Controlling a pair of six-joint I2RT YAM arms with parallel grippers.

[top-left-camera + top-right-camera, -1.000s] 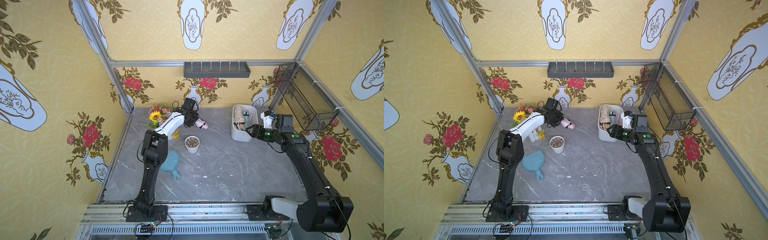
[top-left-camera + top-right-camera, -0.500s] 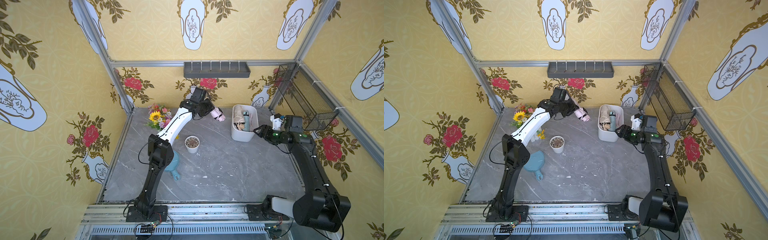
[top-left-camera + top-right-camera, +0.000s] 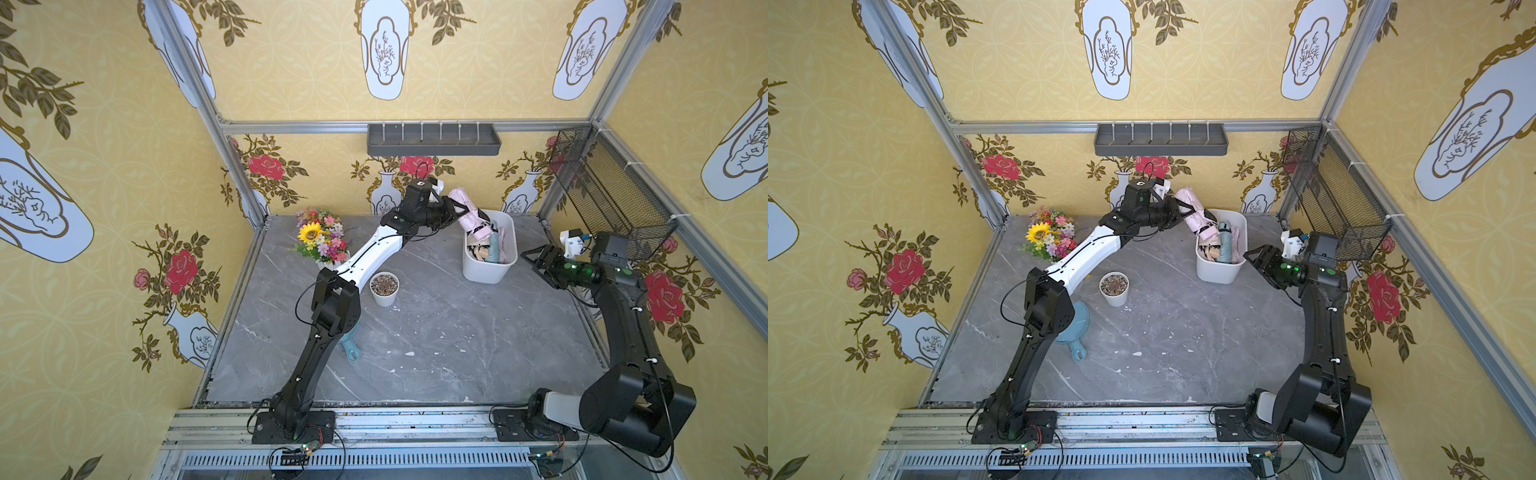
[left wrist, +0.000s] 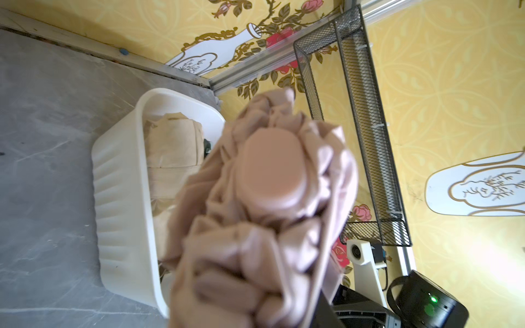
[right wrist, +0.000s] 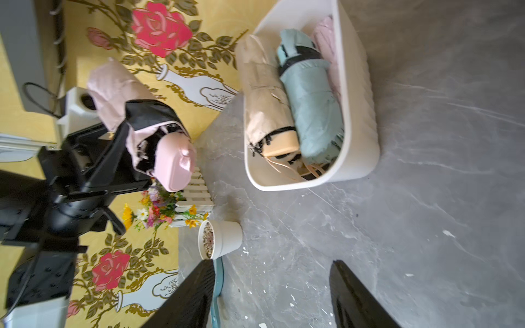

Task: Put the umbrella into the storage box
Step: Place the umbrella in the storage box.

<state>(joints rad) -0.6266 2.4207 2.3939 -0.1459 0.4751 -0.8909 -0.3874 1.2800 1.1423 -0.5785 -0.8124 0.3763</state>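
Across swings the left tool point(image 3: 456, 210), clamped on the pink umbrella point(image 3: 469, 216), tilted above the storage box's point(image 3: 484, 272) far left rim; right tool point(image 3: 534, 261) hangs open, empty, just right of it.

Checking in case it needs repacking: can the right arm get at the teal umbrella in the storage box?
Probably yes: the right gripper is open beside the storage box, and the teal umbrella lies uncovered on top. The pink umbrella in the left gripper hangs over the far end.
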